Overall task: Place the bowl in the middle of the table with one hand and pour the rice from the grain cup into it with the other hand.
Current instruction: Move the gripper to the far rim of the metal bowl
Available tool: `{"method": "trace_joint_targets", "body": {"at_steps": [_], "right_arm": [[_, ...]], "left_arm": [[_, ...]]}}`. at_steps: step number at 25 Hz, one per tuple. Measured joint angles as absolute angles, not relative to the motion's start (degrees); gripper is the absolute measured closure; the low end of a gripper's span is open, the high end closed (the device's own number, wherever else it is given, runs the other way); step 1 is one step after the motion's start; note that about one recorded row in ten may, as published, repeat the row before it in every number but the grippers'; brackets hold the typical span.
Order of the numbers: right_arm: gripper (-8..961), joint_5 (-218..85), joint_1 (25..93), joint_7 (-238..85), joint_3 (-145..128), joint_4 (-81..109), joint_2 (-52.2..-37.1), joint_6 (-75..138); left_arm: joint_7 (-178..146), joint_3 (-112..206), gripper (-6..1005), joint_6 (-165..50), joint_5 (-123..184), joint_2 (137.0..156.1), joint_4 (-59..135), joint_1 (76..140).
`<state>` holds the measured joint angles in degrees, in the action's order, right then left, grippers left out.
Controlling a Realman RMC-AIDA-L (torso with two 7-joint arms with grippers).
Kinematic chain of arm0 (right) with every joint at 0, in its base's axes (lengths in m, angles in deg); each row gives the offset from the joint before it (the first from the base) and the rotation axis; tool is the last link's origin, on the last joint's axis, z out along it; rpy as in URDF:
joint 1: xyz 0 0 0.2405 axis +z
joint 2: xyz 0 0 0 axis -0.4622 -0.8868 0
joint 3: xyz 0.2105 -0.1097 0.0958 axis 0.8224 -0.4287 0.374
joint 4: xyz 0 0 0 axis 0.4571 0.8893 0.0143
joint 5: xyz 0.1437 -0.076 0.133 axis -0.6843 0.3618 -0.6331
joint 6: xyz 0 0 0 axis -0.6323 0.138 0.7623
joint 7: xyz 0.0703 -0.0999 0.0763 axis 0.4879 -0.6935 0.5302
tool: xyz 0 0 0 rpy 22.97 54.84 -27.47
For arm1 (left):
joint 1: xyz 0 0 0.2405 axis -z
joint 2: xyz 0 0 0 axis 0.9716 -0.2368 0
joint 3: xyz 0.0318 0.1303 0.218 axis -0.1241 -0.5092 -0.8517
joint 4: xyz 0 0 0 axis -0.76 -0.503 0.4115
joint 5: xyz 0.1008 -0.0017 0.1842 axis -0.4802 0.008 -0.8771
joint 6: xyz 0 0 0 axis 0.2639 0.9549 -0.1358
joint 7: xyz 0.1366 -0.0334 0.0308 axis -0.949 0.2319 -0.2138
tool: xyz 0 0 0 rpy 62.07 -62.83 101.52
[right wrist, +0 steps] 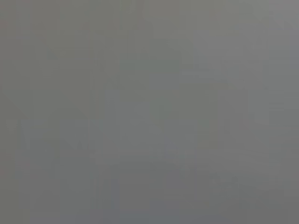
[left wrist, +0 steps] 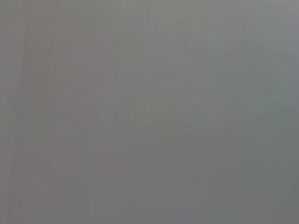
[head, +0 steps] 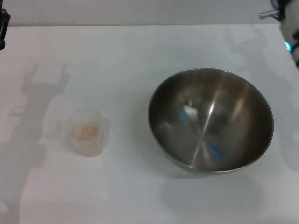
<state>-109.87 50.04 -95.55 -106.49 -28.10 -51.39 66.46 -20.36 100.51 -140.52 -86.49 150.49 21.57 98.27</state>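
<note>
Plainly, on the table point(head: 140, 51) the bowl point(head: 210, 119) sits toward three o'clock, nearer the right arm point(head: 289, 28) at the one-o'clock corner, the grain cup point(head: 87, 132) with rice point(head: 86, 131) toward nine, nearer the left arm point(head: 3, 25); neither gripper's fingers can be told.

- The large round stainless-steel mixing bowl point(head: 210, 120) stands on the plain flat white tabletop point(head: 131, 56), right of centre.
- The small translucent plastic grain cup point(head: 86, 132) stands well apart on the bowl's left.
- The whitish-beige rice grains point(head: 86, 131) lie inside the cup.
</note>
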Motion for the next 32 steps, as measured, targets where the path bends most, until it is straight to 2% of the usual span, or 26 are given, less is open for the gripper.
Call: {"method": "trace_joint_targets", "body": {"at_steps": [2,4,7,15,20,26,32], "right_arm": [[196,-109.9,47.1,-95.4,-105.8,-40.6,-51.5,50.0],[196,-109.9,46.4,-95.4,-105.3,-44.1,-51.53,45.4],[196,-109.9,45.3,-93.3,-102.6,-54.9,-51.58,25.8],[196,-110.6,49.6,-89.2,-90.0,-74.7,-51.07,-25.3],[196,-111.4,58.4,-91.6,-78.0,-71.6,-50.63,-50.5],[195,-111.5,63.6,-98.4,-70.1,-65.1,-50.42,-60.8],[196,-111.1,66.4,-103.5,-67.9,-58.8,-49.24,-65.4]], "left_arm": [[-20.4,100.5,215,-140.5,-86.5,150.49,21.6,98.3],[-20.4,100.8,215,-140.5,-86.5,150.43,21.8,98.1],[-20.3,101.1,215,-140.5,-86.5,150.43,21.8,98.0],[-20.2,101.3,215,-140.5,-86.5,150.44,21.8,97.7],[-20.3,101.3,215,-140.5,-86.5,150.44,21.8,97.9],[-20.3,101.8,215,-140.5,-86.5,150.41,21.9,98.0],[-20.4,102.3,214,-140.5,-86.5,150.35,21.9,98.1]]}}
